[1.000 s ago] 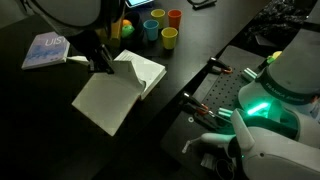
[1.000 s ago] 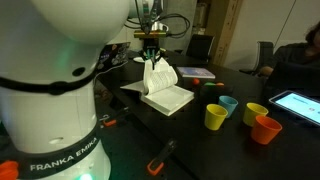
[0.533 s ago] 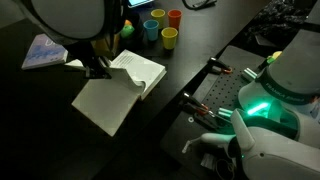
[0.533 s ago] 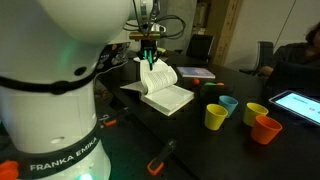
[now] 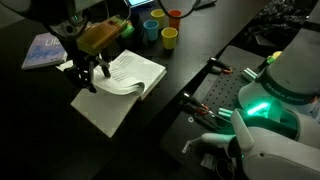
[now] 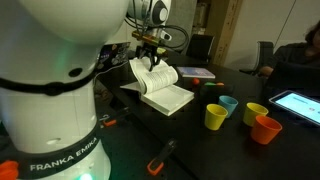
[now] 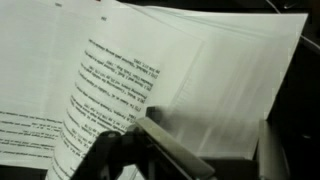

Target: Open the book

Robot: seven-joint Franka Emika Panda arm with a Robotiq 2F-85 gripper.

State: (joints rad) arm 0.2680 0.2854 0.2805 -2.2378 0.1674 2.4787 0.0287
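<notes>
White pages (image 7: pixel 110 70) show where the book (image 5: pixel 130 75) lies open on the black table (image 5: pixel 40 115). The gripper (image 5: pixel 90 75) hangs just above them, fingers (image 7: pixel 110 160) spread, holding nothing. Some pages stand up and could flop shut, or a finger could tear one

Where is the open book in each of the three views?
In an exterior view: the book lies left of centre.
In an exterior view: the book lies at centre.
Wrist view: the book fills most of the picture.
Shared landmark: the orange cup, in both exterior views only.
</notes>
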